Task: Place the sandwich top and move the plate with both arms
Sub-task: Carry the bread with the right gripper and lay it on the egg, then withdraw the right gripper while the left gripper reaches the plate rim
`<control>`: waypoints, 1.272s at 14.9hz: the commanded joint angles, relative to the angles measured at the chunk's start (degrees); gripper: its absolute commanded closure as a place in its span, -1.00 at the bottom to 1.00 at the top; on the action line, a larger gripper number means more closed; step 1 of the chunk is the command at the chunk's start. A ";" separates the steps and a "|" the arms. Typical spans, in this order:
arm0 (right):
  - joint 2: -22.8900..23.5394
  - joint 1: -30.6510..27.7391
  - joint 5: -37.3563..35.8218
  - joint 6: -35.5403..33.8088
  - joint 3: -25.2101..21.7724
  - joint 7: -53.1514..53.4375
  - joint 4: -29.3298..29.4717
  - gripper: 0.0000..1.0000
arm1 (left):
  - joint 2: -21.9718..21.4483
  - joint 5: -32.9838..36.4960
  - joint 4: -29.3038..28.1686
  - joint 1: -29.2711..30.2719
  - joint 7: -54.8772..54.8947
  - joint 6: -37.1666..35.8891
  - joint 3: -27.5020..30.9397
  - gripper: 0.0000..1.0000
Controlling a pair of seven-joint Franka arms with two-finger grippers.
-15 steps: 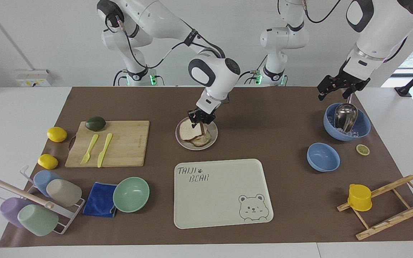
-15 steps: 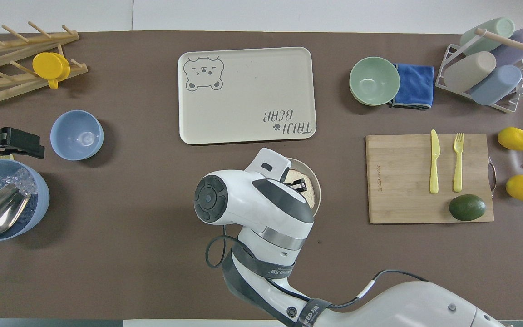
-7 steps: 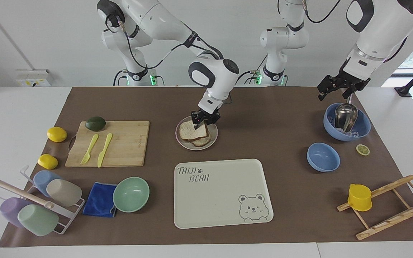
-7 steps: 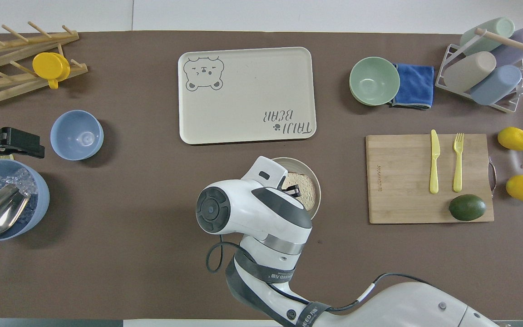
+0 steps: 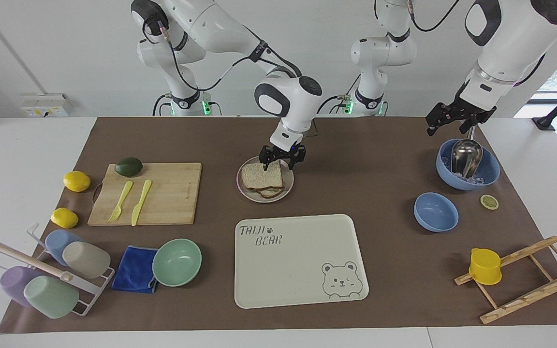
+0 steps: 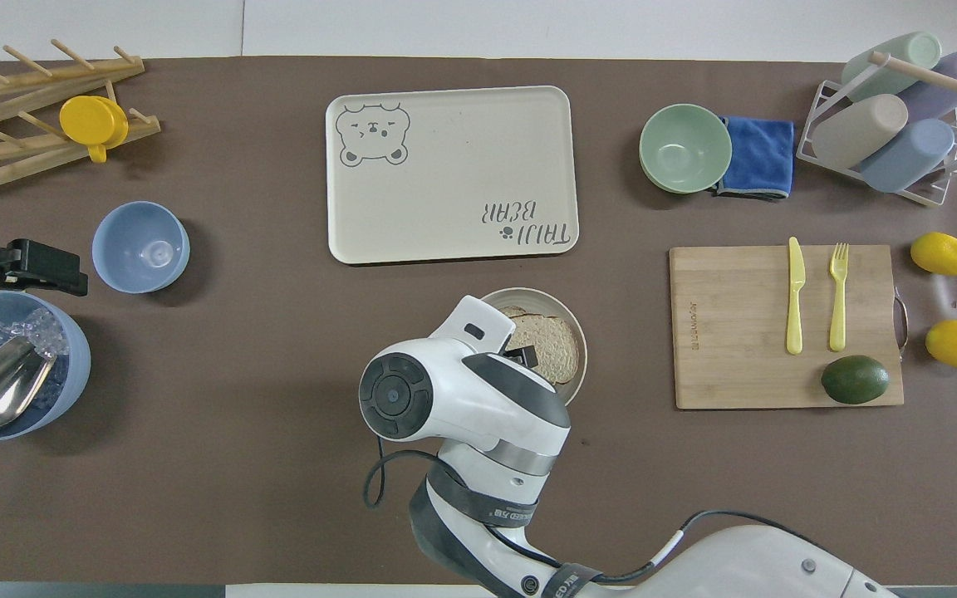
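The sandwich top (image 5: 260,176) (image 6: 557,349), a pale brown slice with a darker crust, lies flat on another slice on the small round plate (image 5: 289,186) (image 6: 582,349) at mid-table. My right gripper (image 5: 279,164) hangs just above the plate's edge nearest the robots. It is open, with its fingertips apart and nothing between them. In the overhead view the right arm's wrist covers most of that gripper and part of the plate. My left gripper (image 5: 452,124) (image 6: 30,266) waits, open and holding nothing, above the blue ice bowl (image 5: 467,166).
The cream bear tray (image 5: 298,261) lies just farther from the robots than the plate. A cutting board (image 5: 162,193) with fork, knife and avocado sits toward the right arm's end. A small blue bowl (image 5: 435,211) and a lemon slice (image 5: 489,201) sit beside the ice bowl and its metal scoop.
My right gripper opened and let go of the slice, which went from tilted to flat on the lower slice. The gripper then moved a little sideways. The left arm hardly moved.
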 commanded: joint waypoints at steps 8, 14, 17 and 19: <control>-22.70 0.74 25.90 -18.23 -31.50 -23.63 1.41 -1.00 | -4.10 -9.93 -13.38 -5.38 -9.12 12.25 -0.05 -1.00; -22.55 -5.67 27.14 -28.18 -38.29 -39.01 6.68 -1.00 | -1.39 -16.28 -25.87 -16.97 -11.40 28.77 -0.05 -1.00; -20.18 -6.12 26.61 -31.61 -40.57 -40.15 10.98 -1.00 | 3.80 -21.70 -27.89 -23.04 -12.90 39.74 -0.14 -1.00; -18.51 -6.29 26.78 -31.79 -41.36 -41.56 10.90 -1.00 | 5.39 -22.96 -28.68 -26.20 -12.64 43.28 -0.14 -1.00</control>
